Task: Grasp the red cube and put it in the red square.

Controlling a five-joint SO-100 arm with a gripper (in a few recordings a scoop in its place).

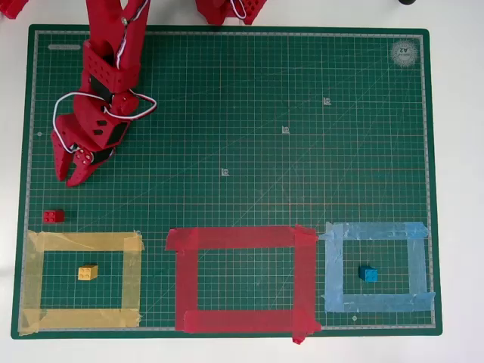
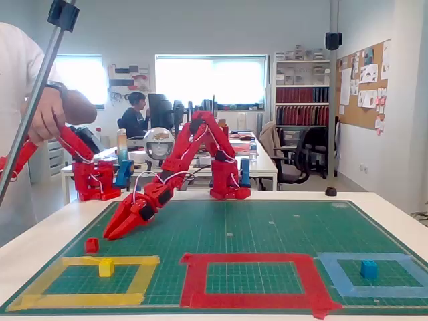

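Red cube (image 1: 53, 216) is sitting on the green mat (image 1: 249, 136) just above the yellow tape outline (image 1: 82, 281), while the fingers (image 1: 66, 178) are resting on the mat nearby, slightly apart.

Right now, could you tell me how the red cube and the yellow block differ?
The red cube is red; the yellow block is yellow. The red cube lies on bare green mat, outside every tape outline, just above the yellow outline's top left corner in the overhead view; the yellow block sits inside that outline. The red cube lies nearer the hand. Both are small studded bricks of similar size.
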